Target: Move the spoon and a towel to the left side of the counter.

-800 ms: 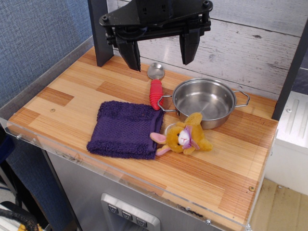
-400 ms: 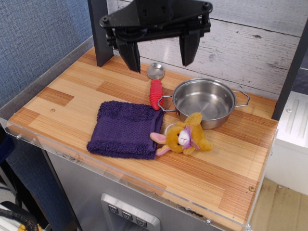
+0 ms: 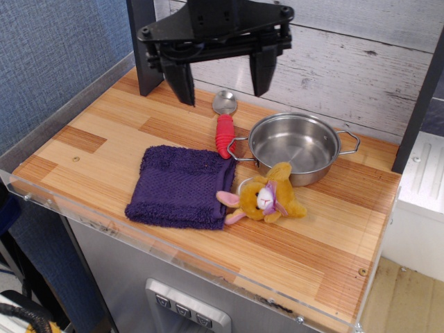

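Nearest: grey metal front panel (image 3: 125,277) below the counter, w/ a row of small buttons (image 3: 184,310) at bottom centre. Clear acrylic rim (image 3: 173,253) runs along the front edge.

Counter (image 3: 104,149): light wood planks, tan + orange-brown strips, bare on the left and across the front right.

Towel (image 3: 182,186): dark purple terry, folded, roughly square, lying flat at front-centre, slightly left of middle. Its right edge touches the plush toy's ear.

Plush toy (image 3: 266,197): small yellow-orange bunny w/ pink ears, lying just right of towel, in front of the pot and against its near wall. A small round clear or pale item shows btwn toy and towel, mostly hidden; can't tell what it is.

Pot (image 3: 295,146): steel, shallow, two loop handles, empty inside, upright, right of centre. Its left handle sits just beside the spoon's handle end.

Spoon (image 3: 223,125): round silver bowl pointing to the rear, ribbed red handle pointing to the front. Lies flat on the wood behind the towel's rear right corner, handle tip near or touching the towel edge; can't tell which. Left of the pot.

Gripper (image 3: 220,80): black, hanging above the rear of the counter, over the spoon's bowl end. Two fingers (image 3: 182,78) spread wide apart, nothing btwn them, not touching the spoon.

Behind: dark upright post (image 3: 144,48) at rear left, whitewashed plank wall (image 3: 361,62) at back, blue textured wall (image 3: 48,55) at left.
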Robot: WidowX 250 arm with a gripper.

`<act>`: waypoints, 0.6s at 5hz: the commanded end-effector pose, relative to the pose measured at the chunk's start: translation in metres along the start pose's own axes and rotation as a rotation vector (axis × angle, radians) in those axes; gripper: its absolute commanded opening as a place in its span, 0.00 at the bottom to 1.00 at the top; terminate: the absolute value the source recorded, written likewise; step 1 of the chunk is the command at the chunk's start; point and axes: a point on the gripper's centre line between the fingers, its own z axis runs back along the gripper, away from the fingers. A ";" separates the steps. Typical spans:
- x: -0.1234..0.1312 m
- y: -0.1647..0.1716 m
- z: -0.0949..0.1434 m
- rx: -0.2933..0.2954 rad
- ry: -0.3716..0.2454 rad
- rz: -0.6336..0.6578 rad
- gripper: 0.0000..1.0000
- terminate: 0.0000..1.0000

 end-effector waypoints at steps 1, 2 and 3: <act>0.009 0.029 -0.021 0.021 0.026 -0.071 1.00 0.00; 0.007 0.037 -0.042 0.012 0.022 -0.123 1.00 0.00; -0.002 0.042 -0.056 0.023 0.040 -0.173 1.00 0.00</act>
